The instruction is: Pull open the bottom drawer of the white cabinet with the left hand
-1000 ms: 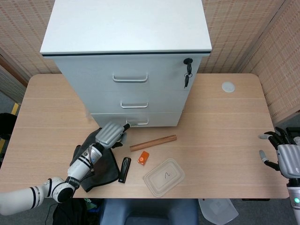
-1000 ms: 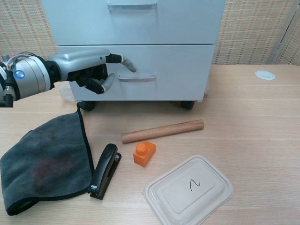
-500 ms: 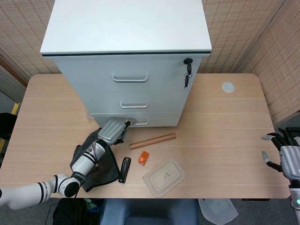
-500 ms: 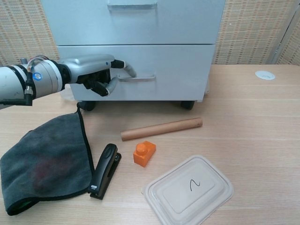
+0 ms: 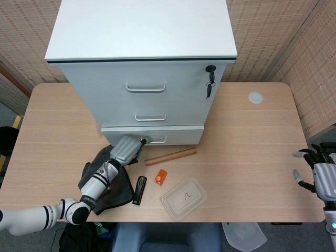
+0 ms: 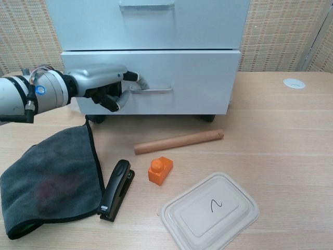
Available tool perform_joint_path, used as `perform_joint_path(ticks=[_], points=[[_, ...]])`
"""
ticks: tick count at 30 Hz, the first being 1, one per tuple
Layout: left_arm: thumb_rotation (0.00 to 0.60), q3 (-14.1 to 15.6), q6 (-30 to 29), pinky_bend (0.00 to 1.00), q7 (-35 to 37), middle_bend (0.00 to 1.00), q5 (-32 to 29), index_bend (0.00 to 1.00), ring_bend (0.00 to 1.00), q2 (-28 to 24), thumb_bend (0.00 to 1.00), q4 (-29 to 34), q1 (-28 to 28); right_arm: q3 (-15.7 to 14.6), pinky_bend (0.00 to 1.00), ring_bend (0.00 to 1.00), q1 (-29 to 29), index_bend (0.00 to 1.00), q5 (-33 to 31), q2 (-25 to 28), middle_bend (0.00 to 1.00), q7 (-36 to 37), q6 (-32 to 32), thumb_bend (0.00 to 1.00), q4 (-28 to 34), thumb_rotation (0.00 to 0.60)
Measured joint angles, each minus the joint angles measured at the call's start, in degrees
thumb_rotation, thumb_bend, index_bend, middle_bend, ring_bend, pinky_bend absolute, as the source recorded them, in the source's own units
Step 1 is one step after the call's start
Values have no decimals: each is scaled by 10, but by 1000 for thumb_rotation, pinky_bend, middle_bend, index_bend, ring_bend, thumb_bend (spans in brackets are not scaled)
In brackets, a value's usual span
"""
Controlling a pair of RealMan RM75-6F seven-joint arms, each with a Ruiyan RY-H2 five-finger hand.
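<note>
The white cabinet (image 5: pixel 142 63) stands at the back of the table with three drawers. Its bottom drawer (image 6: pixel 182 80) juts out a little from the cabinet front. My left hand (image 6: pixel 104 86) grips the left end of the drawer's handle (image 6: pixel 153 90), fingers hooked behind the bar. In the head view the same left hand (image 5: pixel 126 149) sits at the drawer's handle (image 5: pixel 156 139). My right hand (image 5: pixel 321 173) hovers at the far right table edge, fingers spread, holding nothing.
A wooden rolling pin (image 6: pixel 179 141) lies just before the drawer. An orange block (image 6: pixel 160 170), a black stapler (image 6: pixel 115 189), a dark cloth (image 6: pixel 49 177) and a lidded plastic container (image 6: pixel 209 208) lie nearer me. Keys (image 5: pixel 210 84) hang from the top drawer's lock.
The left hand reached the handle, hooked it, and has drawn the bottom drawer slightly outward. The rolling pin has shifted a little. The right hand has barely moved.
</note>
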State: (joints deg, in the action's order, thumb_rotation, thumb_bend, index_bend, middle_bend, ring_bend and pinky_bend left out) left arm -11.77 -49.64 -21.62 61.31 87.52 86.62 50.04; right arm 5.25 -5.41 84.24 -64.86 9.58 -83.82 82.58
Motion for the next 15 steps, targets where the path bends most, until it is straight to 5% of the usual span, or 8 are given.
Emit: perform_joint_path(ticks=[15], points=[[600, 27, -33, 1000, 0, 1000, 28, 224, 1000, -15, 744, 37, -16, -2, 238, 195, 4, 314, -3, 1, 269, -10, 1, 329, 8, 600]])
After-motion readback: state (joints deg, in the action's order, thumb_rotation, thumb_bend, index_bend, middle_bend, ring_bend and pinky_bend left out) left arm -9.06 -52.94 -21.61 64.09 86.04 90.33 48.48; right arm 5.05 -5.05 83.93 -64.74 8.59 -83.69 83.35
